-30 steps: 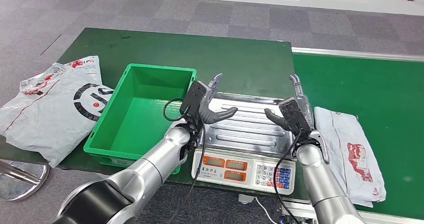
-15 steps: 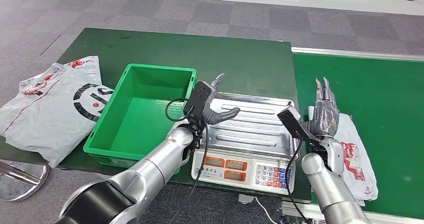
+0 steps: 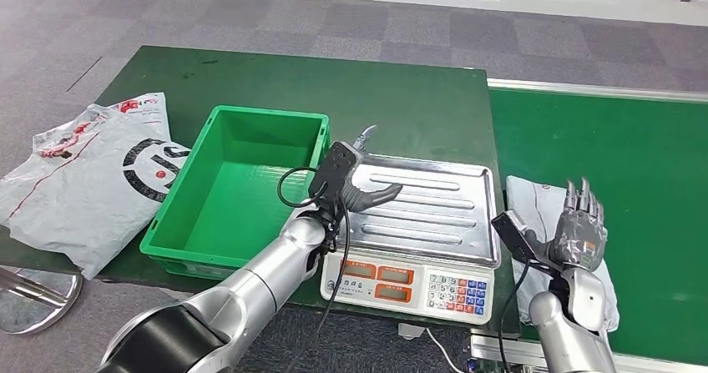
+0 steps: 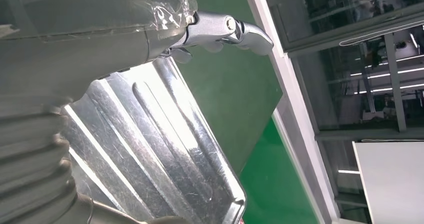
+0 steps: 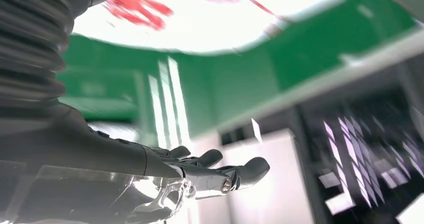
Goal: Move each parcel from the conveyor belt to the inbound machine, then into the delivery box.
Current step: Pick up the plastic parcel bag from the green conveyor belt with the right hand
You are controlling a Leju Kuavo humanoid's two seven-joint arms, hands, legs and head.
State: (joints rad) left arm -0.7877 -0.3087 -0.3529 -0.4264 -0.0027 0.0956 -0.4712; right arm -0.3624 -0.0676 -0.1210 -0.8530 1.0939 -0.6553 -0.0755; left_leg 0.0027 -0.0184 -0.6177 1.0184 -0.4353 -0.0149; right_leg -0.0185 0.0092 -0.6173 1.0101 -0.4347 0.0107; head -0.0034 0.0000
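A green-topped table (image 3: pixel 401 89) stands on grey carpet, a green conveyor belt (image 3: pixel 634 148) at its 3 o'clock side. The scale (image 3: pixel 417 223) bears nothing and the green box (image 3: pixel 179 223) holds nothing, so by these signs no step is finished. One parcel (image 3: pixel 522 198) lies on the belt under the right hand (image 3: pixel 580 235), fingers spread, gripping nothing. The left hand (image 3: pixel 355 181) hovers at the scale's 9 o'clock edge, fingers apart. More bags (image 3: pixel 83 173) lie at the box's 9 o'clock.
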